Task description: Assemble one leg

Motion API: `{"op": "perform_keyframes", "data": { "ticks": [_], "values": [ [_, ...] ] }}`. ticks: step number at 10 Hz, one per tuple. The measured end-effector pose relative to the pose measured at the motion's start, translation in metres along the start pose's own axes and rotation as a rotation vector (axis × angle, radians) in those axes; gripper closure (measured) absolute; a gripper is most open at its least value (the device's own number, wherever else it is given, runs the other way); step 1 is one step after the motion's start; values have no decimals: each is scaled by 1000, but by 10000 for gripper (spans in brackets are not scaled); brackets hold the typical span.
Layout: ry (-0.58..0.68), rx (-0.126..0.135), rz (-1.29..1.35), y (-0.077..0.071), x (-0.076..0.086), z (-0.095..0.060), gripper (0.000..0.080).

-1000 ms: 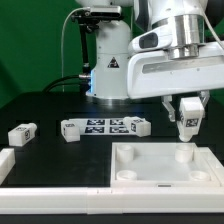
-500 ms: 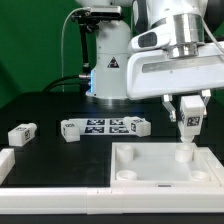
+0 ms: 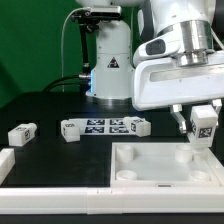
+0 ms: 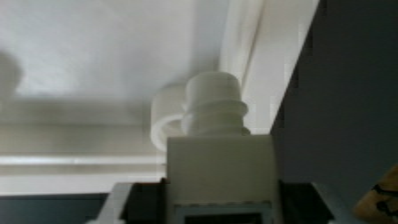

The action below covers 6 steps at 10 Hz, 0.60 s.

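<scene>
Exterior view shows the hand (image 3: 204, 119) clamped on the leg (image 3: 204, 132), holding it upright just over the tray's (image 3: 150, 181) near corner socket on that view's right; insertion looks to be the step in hand, and next its peg likely needs centring, then lowering.

tray (image 3: 155, 168) floor – open from above | raised rim (image 3: 117, 160) bars sideways entry

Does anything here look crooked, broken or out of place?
Nothing looks broken or spilled. The leg in the fingers hangs above the tray's near corner, not yet seated. The loose legs lie scattered on the table at differing angles.
</scene>
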<state>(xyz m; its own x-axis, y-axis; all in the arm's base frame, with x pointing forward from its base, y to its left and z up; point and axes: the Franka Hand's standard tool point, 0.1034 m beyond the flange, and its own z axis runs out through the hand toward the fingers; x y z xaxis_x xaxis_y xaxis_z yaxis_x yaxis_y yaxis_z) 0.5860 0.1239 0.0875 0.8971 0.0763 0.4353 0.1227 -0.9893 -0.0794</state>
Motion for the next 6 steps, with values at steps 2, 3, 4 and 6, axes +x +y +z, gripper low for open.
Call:
{"op": "perform_keyframes", "data": {
  "ticks": [2,3,4,6],
  "values": [
    [25,-5,-2,7,7,11,509],
    [81,-13,4,12,5,15,509],
    [79,-13,3,12,4,15,509],
    [89,-13,3,12,5,16,509]
  ]
}}
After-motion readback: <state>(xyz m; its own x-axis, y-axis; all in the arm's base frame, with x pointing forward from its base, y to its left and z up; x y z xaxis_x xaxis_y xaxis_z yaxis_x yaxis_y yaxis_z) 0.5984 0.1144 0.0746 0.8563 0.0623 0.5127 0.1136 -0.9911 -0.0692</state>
